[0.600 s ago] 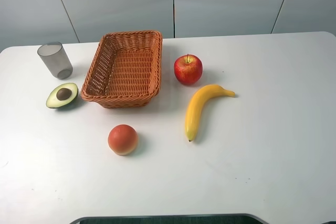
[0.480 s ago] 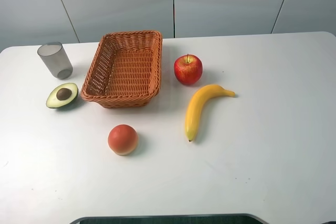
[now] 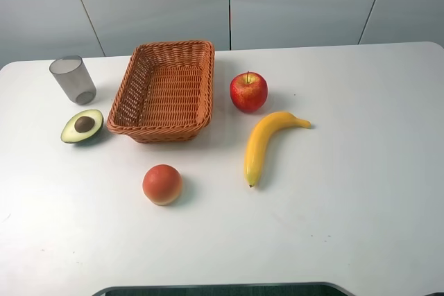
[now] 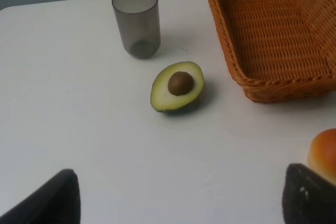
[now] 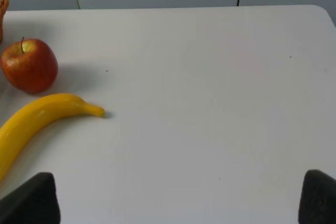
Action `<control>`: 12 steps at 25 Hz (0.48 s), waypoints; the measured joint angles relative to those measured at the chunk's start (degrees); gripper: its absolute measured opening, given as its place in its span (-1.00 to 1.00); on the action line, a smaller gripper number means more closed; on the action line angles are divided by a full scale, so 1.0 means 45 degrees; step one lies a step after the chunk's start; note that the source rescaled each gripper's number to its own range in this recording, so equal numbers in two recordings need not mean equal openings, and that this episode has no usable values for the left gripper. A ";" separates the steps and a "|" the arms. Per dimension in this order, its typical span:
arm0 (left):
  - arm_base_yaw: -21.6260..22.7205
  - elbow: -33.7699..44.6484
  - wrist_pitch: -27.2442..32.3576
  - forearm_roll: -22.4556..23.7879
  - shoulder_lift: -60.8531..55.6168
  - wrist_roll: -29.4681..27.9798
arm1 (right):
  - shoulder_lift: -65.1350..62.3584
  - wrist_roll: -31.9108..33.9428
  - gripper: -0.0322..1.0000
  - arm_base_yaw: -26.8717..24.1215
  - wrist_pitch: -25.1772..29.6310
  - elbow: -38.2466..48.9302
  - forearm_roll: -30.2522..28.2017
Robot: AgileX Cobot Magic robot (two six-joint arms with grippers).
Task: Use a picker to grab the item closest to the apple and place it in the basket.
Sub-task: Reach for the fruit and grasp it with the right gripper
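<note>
A red apple (image 3: 248, 91) (image 5: 29, 65) stands just right of the woven orange basket (image 3: 166, 91) (image 4: 273, 30). A yellow banana (image 3: 267, 142) (image 5: 37, 121) lies right in front of the apple, its stem end nearest it. Neither arm shows in the high view. My left gripper (image 4: 181, 203) is open, with its dark fingertips (image 4: 50, 200) far apart above bare table near the avocado half. In the right wrist view my right gripper (image 5: 178, 198) is open too, hovering to the right of the banana with nothing between its fingertips (image 5: 31, 200).
An avocado half (image 3: 82, 125) (image 4: 177, 86) lies left of the basket, with a grey translucent cup (image 3: 73, 80) (image 4: 136, 22) behind it. A round orange-red fruit (image 3: 162, 184) (image 4: 323, 153) sits in front of the basket. The white table (image 3: 361, 171) extends wide to the right.
</note>
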 joint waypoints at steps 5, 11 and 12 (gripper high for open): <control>0.0000 0.0000 0.0000 0.0000 0.0000 0.0000 | 0.0000 0.0000 1.00 0.0000 0.0000 0.0000 0.0000; 0.0000 0.0000 0.0000 0.0000 0.0000 0.0000 | 0.0000 0.0000 1.00 0.0000 0.0000 0.0000 0.0000; 0.0000 0.0000 0.0000 0.0000 0.0000 0.0000 | 0.0000 0.0000 1.00 0.0000 0.0000 0.0000 0.0000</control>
